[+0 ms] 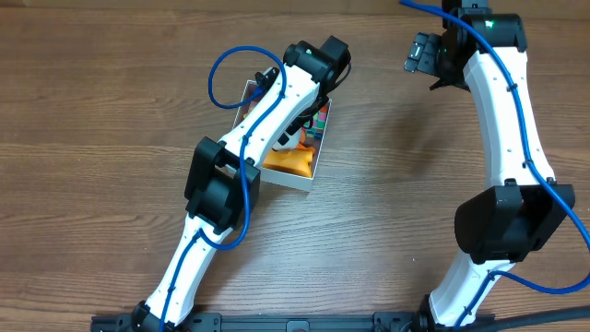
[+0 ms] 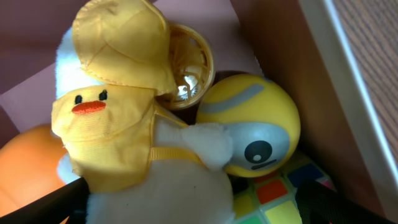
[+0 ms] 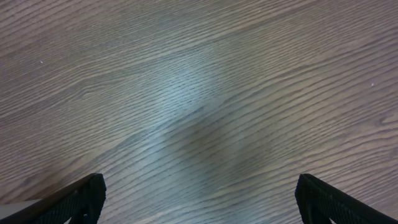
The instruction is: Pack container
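Observation:
The container (image 1: 304,180) is a small square box with white outer walls and a pinkish-brown inside (image 2: 292,68). My left arm reaches down into it. My left gripper (image 2: 186,205) is open, its fingers wide on either side of a white plush duck in a yellow hood (image 2: 118,124). A gap shows between the plush and the right finger. Also inside are a yellow ball with one eye (image 2: 255,118), a colour cube (image 2: 280,196), an orange toy (image 2: 28,162) and a shiny gold cup (image 2: 186,68). My right gripper (image 1: 419,53) is open and empty over bare wood (image 3: 199,199).
The wooden table (image 1: 111,111) surrounds the container. The orange toy (image 1: 288,161) and a bit of the colour cube (image 1: 318,120) show beside my left arm in the overhead view. My right arm stands at the right side of the table.

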